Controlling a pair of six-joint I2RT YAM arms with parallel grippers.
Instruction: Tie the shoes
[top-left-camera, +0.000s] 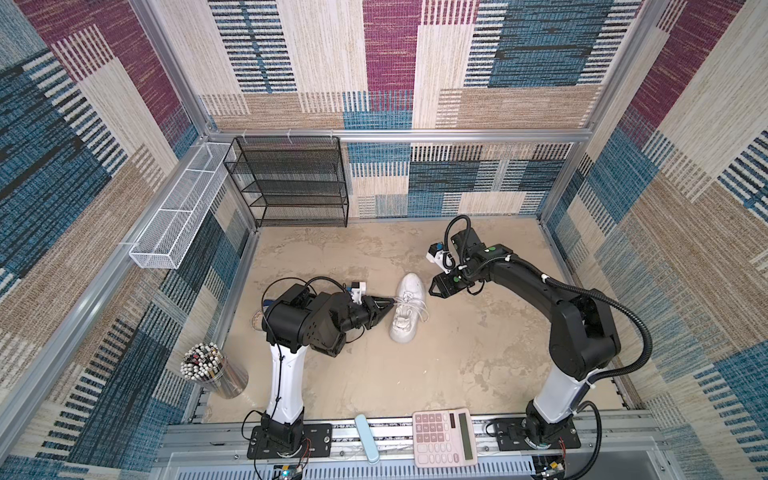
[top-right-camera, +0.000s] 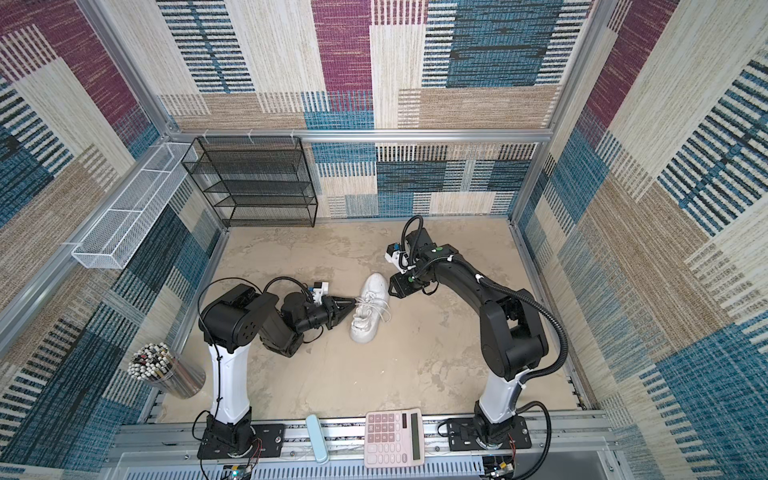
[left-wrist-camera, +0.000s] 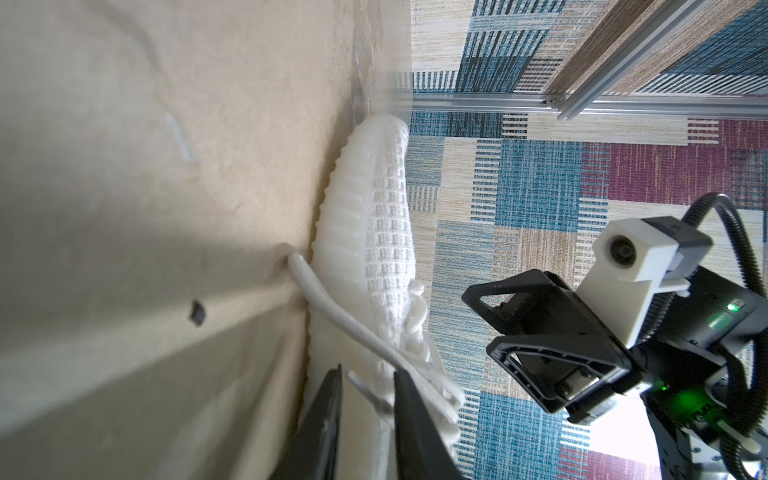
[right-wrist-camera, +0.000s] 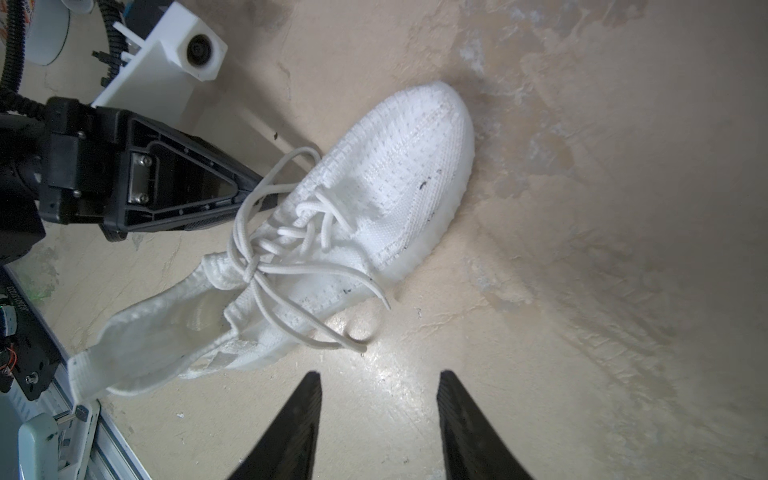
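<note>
The white shoe (top-left-camera: 409, 309) (top-right-camera: 370, 309) lies mid-table with its toe toward the back wall. Its laces (right-wrist-camera: 249, 270) meet in a knot by the tongue. One loop runs out to my left gripper (top-left-camera: 388, 305) (top-right-camera: 351, 303) (right-wrist-camera: 262, 191), which lies low against the shoe's left side. In the left wrist view that gripper (left-wrist-camera: 369, 372) stands narrowly open, with a thin lace strand crossing the gap and the sole (left-wrist-camera: 345, 232) just beyond. My right gripper (top-left-camera: 432, 286) (top-right-camera: 390, 286) (right-wrist-camera: 380, 374) hovers open and empty beside the toe. Two lace ends trail on the table toward it.
A black mesh rack (top-left-camera: 291, 183) stands at the back left, with a white wire basket (top-left-camera: 178, 212) on the left wall. A cup of pencils (top-left-camera: 203, 365) sits front left. A pink calculator (top-left-camera: 442, 436) and a pale blue case (top-left-camera: 366, 438) lie on the front rail.
</note>
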